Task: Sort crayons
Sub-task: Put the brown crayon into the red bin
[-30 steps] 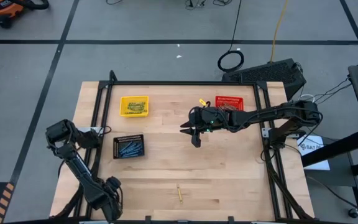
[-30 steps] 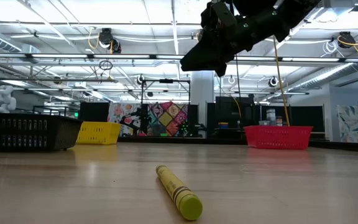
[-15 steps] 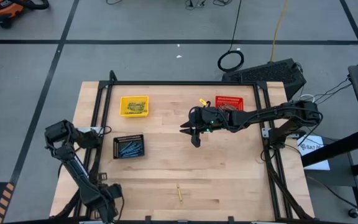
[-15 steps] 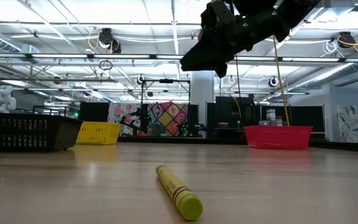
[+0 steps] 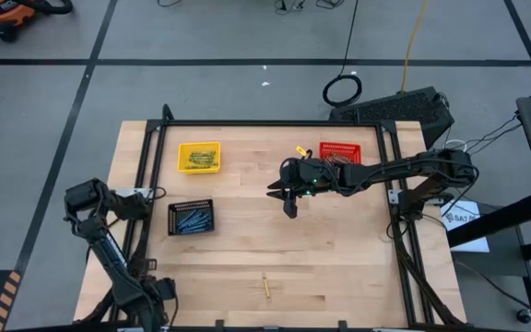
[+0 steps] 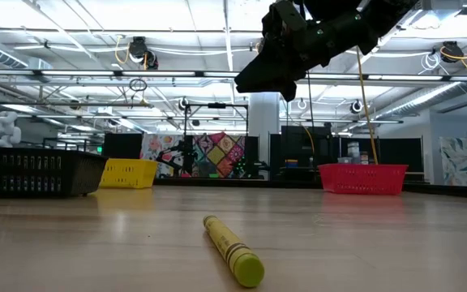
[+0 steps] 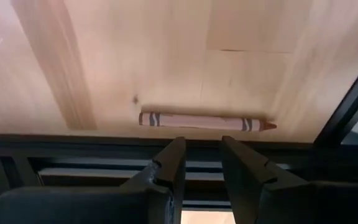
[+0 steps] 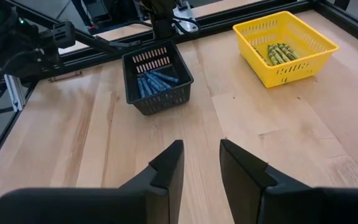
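Note:
A brown-red crayon (image 7: 207,121) lies flat on the wood beside the black frame rail. My left gripper (image 7: 202,146) hovers open just short of it, at the table's near left corner (image 5: 152,297). A yellow crayon (image 5: 266,287) lies flat near the table's front edge, large in the low view (image 6: 232,248). My right gripper (image 5: 289,199) hangs open high over the table's middle (image 8: 201,149), with nothing between its fingers. Blue crayons (image 8: 156,81) lie in the black basket (image 5: 191,218), and green crayons (image 8: 279,52) in the yellow basket (image 5: 198,156).
A red basket (image 5: 340,153) stands at the far right, by the right arm. A black metal frame (image 5: 247,123) runs along the table's far, left and right sides. Bare wood lies between the baskets and the yellow crayon.
My left gripper has shifted a little toward the table's near left corner and has rolled about its own axis. Its fingers have kept the same gap. The right arm and the crayons have kept still.

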